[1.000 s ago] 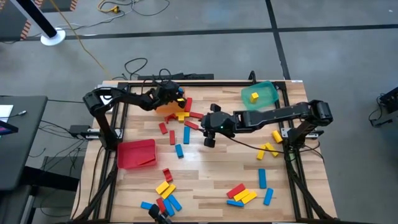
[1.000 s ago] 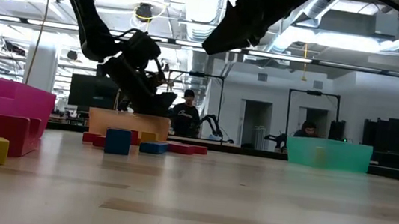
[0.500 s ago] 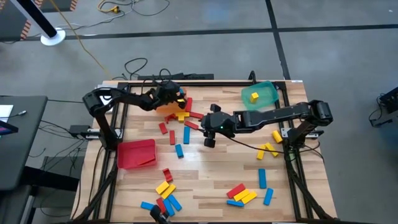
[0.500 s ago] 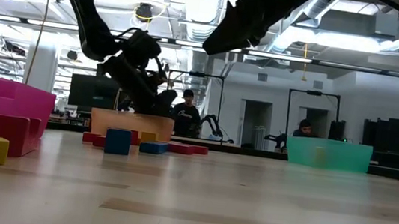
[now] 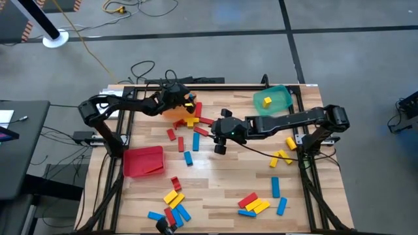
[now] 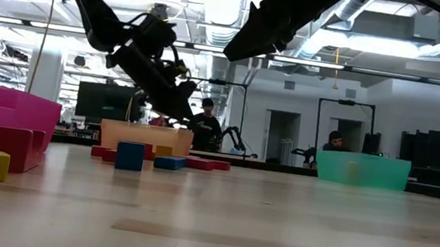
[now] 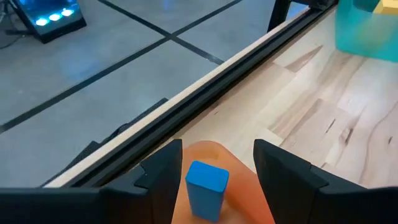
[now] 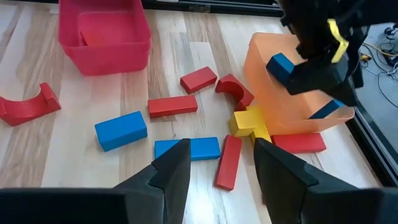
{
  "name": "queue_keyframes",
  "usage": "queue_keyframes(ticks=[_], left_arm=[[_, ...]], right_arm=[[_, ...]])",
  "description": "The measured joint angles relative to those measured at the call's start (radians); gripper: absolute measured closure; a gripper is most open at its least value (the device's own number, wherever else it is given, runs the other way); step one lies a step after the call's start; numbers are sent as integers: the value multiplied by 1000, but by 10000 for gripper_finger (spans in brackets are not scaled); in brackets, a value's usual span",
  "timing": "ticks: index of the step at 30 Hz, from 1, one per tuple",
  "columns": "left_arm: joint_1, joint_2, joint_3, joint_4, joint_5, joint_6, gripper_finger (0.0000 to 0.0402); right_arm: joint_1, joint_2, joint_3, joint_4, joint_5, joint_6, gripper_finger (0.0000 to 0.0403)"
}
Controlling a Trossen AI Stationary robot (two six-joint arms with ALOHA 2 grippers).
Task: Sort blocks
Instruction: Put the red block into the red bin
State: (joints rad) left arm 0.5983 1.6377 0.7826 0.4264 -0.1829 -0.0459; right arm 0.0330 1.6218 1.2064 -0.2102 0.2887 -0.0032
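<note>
My left gripper (image 7: 214,158) hangs open over the orange bin (image 5: 176,112) at the table's far left. A blue block (image 7: 207,186) stands on end in the bin, below and between the fingers, apart from them. My right gripper (image 8: 222,149) is open above the table's middle with nothing between its fingers. Under it lies a cluster of red, blue and yellow blocks (image 8: 186,106) on the wood beside the orange bin (image 8: 292,93). In the low view my left gripper (image 6: 174,100) is above the bin's rim (image 6: 146,128).
A green bin (image 5: 274,98) at the far right holds a yellow block (image 5: 267,101). A red bin (image 5: 144,160) stands at the left. More blocks lie near the front edge (image 5: 173,202), (image 5: 255,203) and at the right (image 5: 282,156). A black rail (image 7: 205,93) borders the far edge.
My left gripper has risen from inside the orange bin until it is clear above the rim, and the arm's elbow has swung toward the table's left. My right arm has kept still.
</note>
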Motion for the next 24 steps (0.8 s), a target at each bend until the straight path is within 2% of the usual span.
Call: queue_keyframes(ticks=[8,13,18,24], left_arm=[[-28,-139,0,-93,-1,69,207],[-97,-284,0,-236,-1,134,207],[-223,-432,0,-383,-1,178,207],[-403,-562,0,-506,0,184,207]], right_arm=[[-29,0,-4,-74,0,1,214],[-85,2,-106,-44,-9,15,214],[-169,3,-264,154,-133,43,214],[-248,3,-351,324,-165,31,214]])
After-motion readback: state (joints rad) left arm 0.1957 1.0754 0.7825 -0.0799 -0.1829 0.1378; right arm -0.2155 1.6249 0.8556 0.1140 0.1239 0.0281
